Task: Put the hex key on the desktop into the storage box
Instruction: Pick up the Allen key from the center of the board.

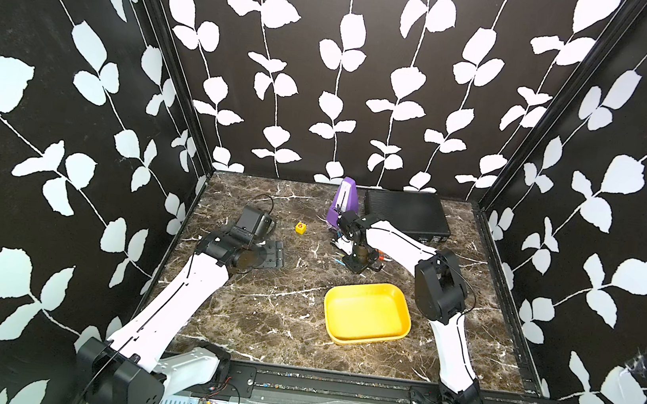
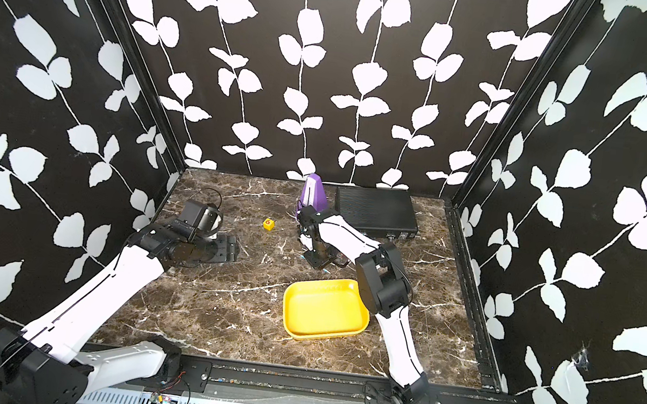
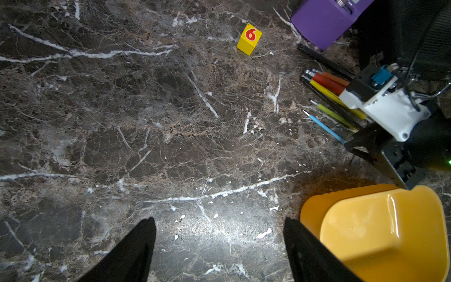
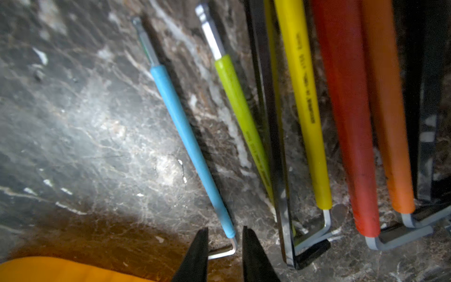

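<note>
Several hex keys lie side by side on the desktop behind the storage box, an empty yellow tray. The blue-sleeved hex key is the outermost of them. Beside it lie lime, yellow, red and orange ones. My right gripper is low over the blue key's bent end. Its fingers are narrowly open, one on each side of the bend. My left gripper hangs wide open over bare marble at the left, holding nothing.
A purple metronome and a black ribbed case stand at the back. A small yellow cube marked 6 sits mid-table. The box's edge lies close beside my right gripper.
</note>
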